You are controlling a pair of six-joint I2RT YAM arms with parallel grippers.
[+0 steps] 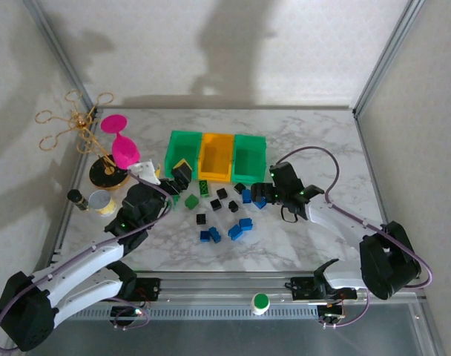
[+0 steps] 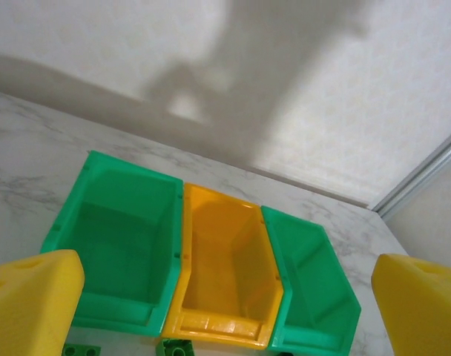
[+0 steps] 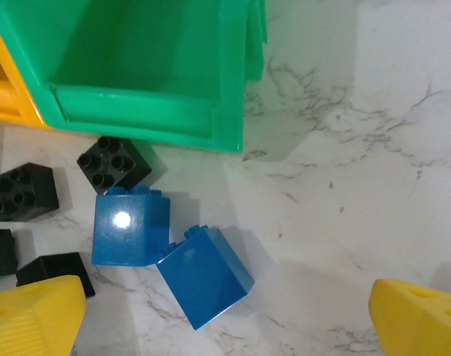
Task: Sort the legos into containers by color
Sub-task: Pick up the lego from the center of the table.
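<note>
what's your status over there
Left hand open, facing the bins. Right hand open above two blue bricks. All three bins empty. Black bricks crowd the blue pair.

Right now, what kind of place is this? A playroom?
Probably a robot test bench, not a playroom. A left arm and right arm stand at the table edge, plain panels on metal posts wall it in, and bricks and bins sit ready for sorting.

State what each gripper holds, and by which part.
Nothing is held. The left gripper is open facing the containers; the right gripper is open above two blue legos, touching neither.
</note>
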